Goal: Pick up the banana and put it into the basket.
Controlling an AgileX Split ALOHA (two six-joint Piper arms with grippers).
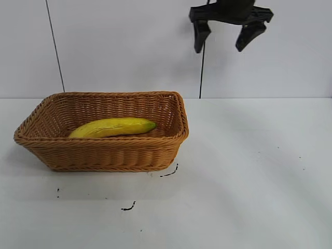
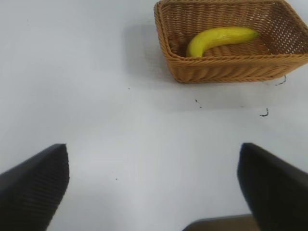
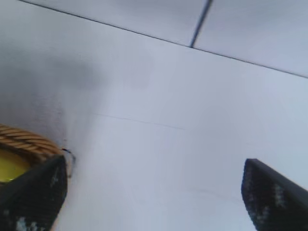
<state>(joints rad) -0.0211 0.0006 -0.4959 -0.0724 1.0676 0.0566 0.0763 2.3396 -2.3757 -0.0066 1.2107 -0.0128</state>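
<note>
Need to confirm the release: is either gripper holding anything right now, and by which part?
Nothing is held. The right gripper hangs open and empty above the table; the left gripper is open too. The banana lies in the basket.

1. Exterior view: level across the table point(image 1: 249, 197), facing the wall, the right gripper point(image 1: 224, 37) high up.
2. Left wrist view: looks past the left gripper point(image 2: 154, 185) at the distant basket point(image 2: 226, 67).
3. Right wrist view: close, shares the basket's corner beside one finger.

- We see a flat white table point(image 1: 249, 171) with small dark scuff marks point(image 1: 128, 207).
- At its nine o'clock sits the rectangular orange-brown woven wicker basket point(image 1: 111, 153).
</note>
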